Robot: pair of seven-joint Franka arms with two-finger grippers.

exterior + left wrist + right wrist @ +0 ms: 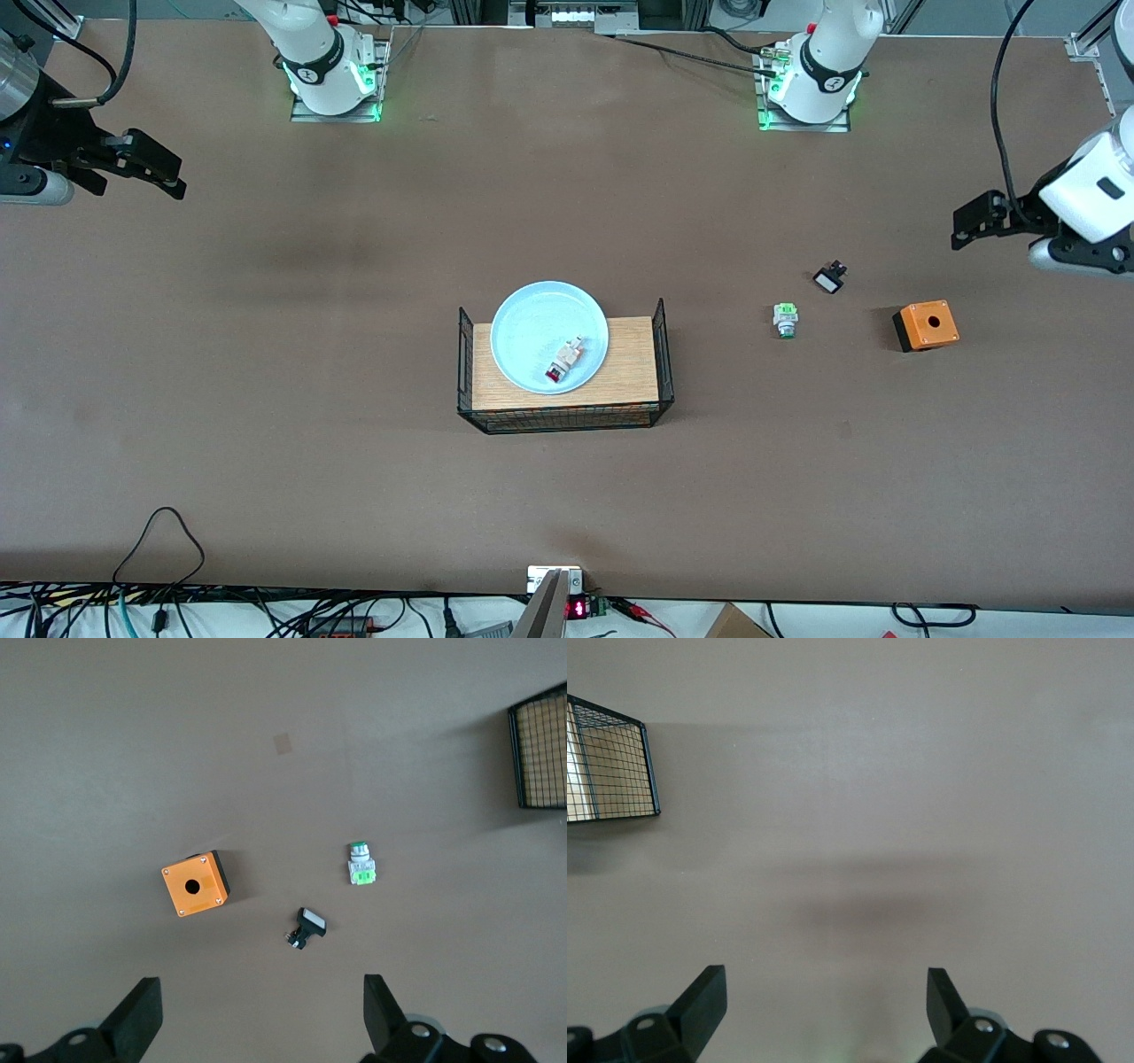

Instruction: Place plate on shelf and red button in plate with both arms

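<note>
- The brown table (266,354) spreads under both my arms
- The wire basket (660,354) with a wooden floor stands mid-table, nearer to the front camera than my two bases
- The plate (532,332) lies flat on that wooden floor, its rim reaching past the basket's open edge
- My left gripper (263,1014) hangs empty over bare table at the left arm's end, jaws spread wide
- My right gripper (826,1005) waits over bare table at the right arm's end, jaws just as wide, nothing in them
- The orange box (926,325) sits near my left gripper
- The red button (564,360) lies on its side in the plate
- The green-capped switch (785,319) sits between basket and orange box
- A small black switch (830,278) lies beside it
</note>
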